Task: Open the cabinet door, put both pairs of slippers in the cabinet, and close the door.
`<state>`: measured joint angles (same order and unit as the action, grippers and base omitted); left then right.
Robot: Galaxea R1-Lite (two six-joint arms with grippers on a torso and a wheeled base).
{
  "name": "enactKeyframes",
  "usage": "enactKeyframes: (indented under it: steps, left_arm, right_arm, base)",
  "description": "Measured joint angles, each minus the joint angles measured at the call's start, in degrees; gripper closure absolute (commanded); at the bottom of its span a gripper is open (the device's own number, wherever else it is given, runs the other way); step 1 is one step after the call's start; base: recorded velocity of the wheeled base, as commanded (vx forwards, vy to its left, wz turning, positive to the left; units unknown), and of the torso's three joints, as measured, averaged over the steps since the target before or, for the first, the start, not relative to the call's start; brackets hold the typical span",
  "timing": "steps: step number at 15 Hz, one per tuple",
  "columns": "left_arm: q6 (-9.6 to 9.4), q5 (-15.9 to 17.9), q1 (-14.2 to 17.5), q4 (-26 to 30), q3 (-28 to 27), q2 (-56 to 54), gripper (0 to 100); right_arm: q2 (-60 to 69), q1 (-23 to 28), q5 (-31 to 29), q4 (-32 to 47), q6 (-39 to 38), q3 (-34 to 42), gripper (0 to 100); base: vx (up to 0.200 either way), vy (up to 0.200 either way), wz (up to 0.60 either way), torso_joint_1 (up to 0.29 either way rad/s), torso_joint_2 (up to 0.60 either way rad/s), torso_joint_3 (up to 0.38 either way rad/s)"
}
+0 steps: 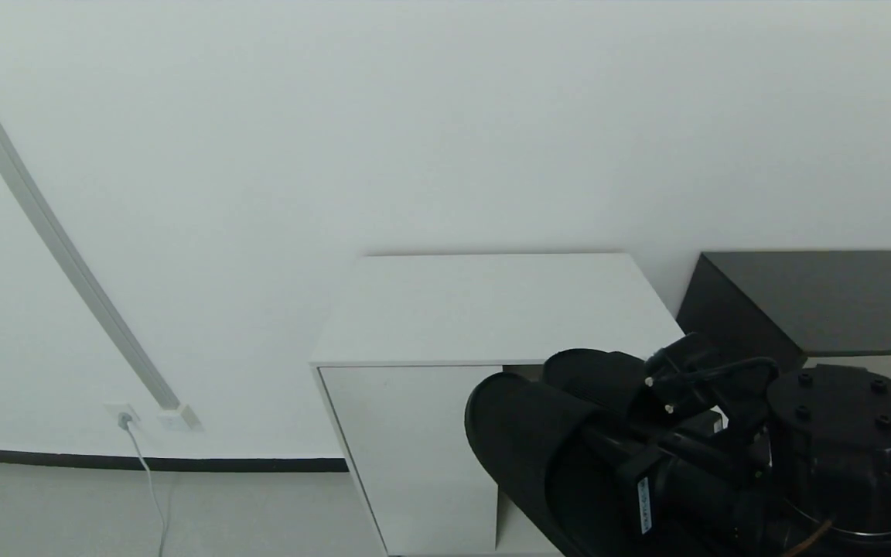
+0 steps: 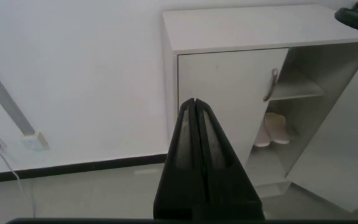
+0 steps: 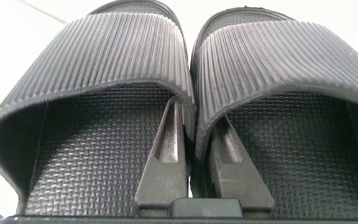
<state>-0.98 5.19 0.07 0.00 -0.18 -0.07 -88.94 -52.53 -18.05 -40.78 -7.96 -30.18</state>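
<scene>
While the pair of black slippers (image 1: 538, 433) hangs side by side in the right gripper (image 3: 194, 155), the cabinet (image 1: 484, 309) stands just beyond it. Its right half is open and its left door (image 2: 229, 99) is closed. The right gripper has one finger inside each slipper and pinches the two adjoining inner walls together, so both are carried as one bundle. Their long axis runs straight out from the wrist, toes leading toward the cabinet.

In the head view the pair overlaps the cabinet's upper right front edge. The open compartment therefore seems to lie ahead of and below the load, on the right arm's own side. A pale pair of slippers (image 2: 275, 127) already sits on a lower level inside, with a bare shelf (image 2: 297, 87) above it.

The left gripper (image 2: 195, 124) is pressed fully together and holds nothing. It sits farther back, facing the closed door and its handle (image 2: 270, 84). The right arm is clearly the nearer one, and the insertion probably calls for lowering the pair toes first into the opening, clear of the top panel.
</scene>
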Motion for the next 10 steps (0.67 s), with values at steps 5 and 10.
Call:
enactKeyframes:
  steps: [5,10]
  left_arm:
    - [0.02,-0.02,0.0,0.05,0.0,0.0,100]
    - [-0.11,-0.05,-0.05,0.0,0.02,0.0,100]
  right_arm:
    - [-1.33,0.02,-0.48,0.02,-0.02,0.21,100]
    - [-2.16,-0.06,-0.37,0.0,-0.02,0.52,100]
  base:
    - [0.0,-0.16,0.0,0.001,0.0,0.0]
    - [0.0,0.0,0.0,0.0,0.0,0.0]
